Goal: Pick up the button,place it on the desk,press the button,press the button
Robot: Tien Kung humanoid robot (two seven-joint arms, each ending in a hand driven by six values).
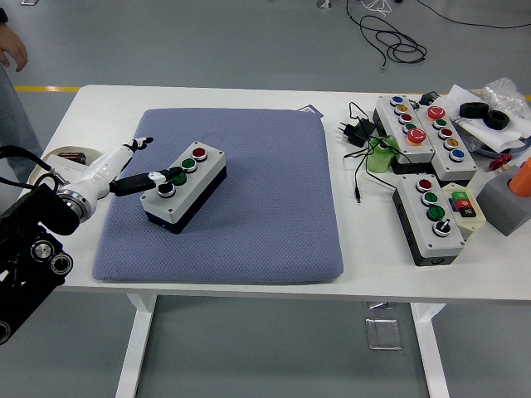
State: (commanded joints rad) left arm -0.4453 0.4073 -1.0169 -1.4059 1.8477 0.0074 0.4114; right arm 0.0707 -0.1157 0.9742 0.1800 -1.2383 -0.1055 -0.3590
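Observation:
A grey button box (184, 185) with a black base lies slantwise on the blue-grey pad (249, 224). It carries a red button (199, 153), a green button (188, 164), another green button (177, 176) and a black-and-white button (166, 190). My left hand (143, 170) comes in from the left. One black-tipped finger (159, 177) is stretched out and touches the box by the lower green button. Another finger (143, 143) points up and away. The hand holds nothing. My right arm is out of view.
Several other button boxes (431, 217) (419, 126), a black charger with cable (355, 133), tape rolls (485, 114) and a grey block (508, 203) stand at the table's right. A white dish (70, 156) lies at the left edge. A person's hand (12, 46) shows at top left.

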